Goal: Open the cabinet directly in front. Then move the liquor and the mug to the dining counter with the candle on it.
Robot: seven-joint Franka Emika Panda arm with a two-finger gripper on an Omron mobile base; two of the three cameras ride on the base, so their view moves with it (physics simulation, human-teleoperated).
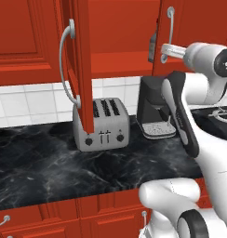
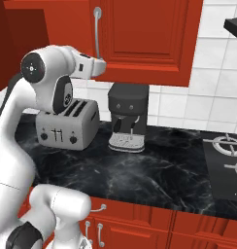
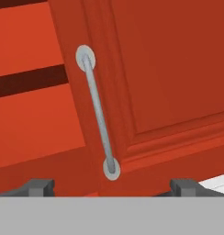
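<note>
No readable text, label, brand, number or sign is showing anywhere in these views. The silver four-slot toaster (image 1: 101, 124) is carrying only small dark knobs and lever slots on its front, without lettering. The black coffee machine (image 2: 127, 116) is showing two round dark buttons and no wording. The red raised-panel cabinet doors (image 3: 164, 78) and their curved silver bar handles (image 3: 98, 112) are plain, and the white wall tiles (image 2: 208, 104) are bearing no marks.
</note>
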